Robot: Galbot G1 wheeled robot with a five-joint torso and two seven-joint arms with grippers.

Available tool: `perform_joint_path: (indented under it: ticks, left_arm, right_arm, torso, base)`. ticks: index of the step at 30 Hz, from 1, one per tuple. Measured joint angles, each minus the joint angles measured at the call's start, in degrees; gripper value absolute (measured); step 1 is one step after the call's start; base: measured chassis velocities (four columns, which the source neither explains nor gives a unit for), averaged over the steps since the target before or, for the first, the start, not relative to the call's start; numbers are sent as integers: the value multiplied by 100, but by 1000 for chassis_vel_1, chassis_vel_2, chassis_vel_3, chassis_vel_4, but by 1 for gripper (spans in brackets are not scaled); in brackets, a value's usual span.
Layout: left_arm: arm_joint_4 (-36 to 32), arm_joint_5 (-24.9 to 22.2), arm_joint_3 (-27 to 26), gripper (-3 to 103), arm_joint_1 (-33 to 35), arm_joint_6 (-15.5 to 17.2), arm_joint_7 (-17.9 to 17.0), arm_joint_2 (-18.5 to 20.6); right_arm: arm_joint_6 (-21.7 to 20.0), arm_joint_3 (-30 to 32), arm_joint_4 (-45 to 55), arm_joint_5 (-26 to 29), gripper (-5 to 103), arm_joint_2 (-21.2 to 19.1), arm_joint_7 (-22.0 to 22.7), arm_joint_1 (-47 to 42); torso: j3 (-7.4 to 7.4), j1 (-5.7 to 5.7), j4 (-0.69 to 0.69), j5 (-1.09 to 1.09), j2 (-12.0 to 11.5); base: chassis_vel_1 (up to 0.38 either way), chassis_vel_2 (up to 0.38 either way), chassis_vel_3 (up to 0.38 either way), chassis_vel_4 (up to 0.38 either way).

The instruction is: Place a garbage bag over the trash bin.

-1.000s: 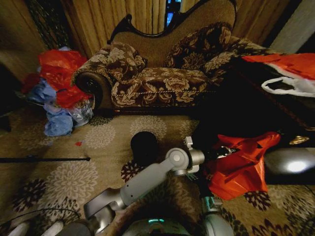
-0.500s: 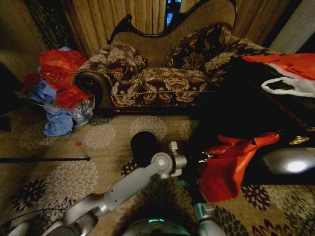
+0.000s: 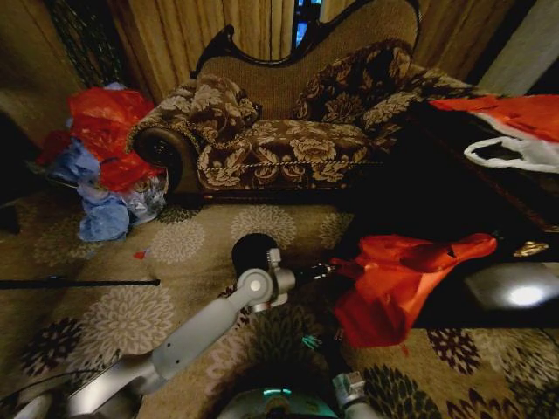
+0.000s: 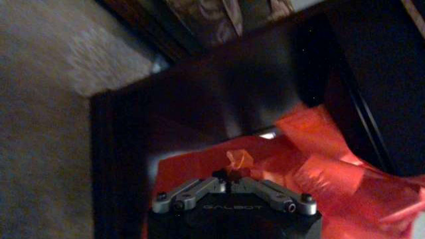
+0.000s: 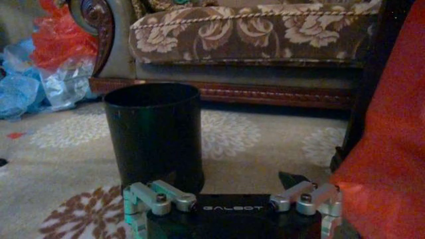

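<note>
While the sofa (image 3: 297, 131) stands behind, the garbage bag (image 3: 389, 284) hangs pinched in the left gripper's (image 4: 229, 185) closed fingers. The trash bin (image 5: 154, 134) stands just past the right gripper's (image 5: 232, 191) wide-open fingers.

"GALBOT" on left claw (image 4: 229, 180), right claw (image 5: 229, 191).

trash bin (image 3: 253, 255) partly behind left arm (image 3: 210, 327)

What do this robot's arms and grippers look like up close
The left arm is smooth light-grey tube with a rounded joint. The left gripper and right gripper both have black bodies marked GALBOT in pale letters, with silver bolted metal finger links.
</note>
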Motion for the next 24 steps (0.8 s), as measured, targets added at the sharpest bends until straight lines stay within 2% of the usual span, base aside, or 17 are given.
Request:
perform_joint_path:
  ticks: [9, 16, 18, 24]
  left_arm:
    - [-287, 127, -723, 0, 459, 109, 135, 566]
    - [-391, 271, -1357, 0, 1023, 222, 335, 1228]
    - [-426, 271, -1615, 0, 1182, 196, 418, 1332]
    - [-435, 274, -1943, 0, 1266, 98, 450, 1420]
  right_arm:
    - [5, -32, -198, -12, 100, -13, 0, 157]
    - [23, 56, -351, 28, 100, 3, 7, 389]
    - [18, 62, -419, 74, 100, -16, 23, 523]
    - [0, 84, -526, 170, 100, -97, 8, 727]
  torso:
    - [0, 0, 0, -1, 0]
    - [0, 0, 2, 1, 0]
    - [0, 0, 1, -1, 0]
    - [0, 0, 0, 0, 0]
  base:
    - [0, 0, 0, 0]
    - [0, 0, 0, 0]
    - [0, 0, 0, 0]
    - [0, 0, 0, 0]
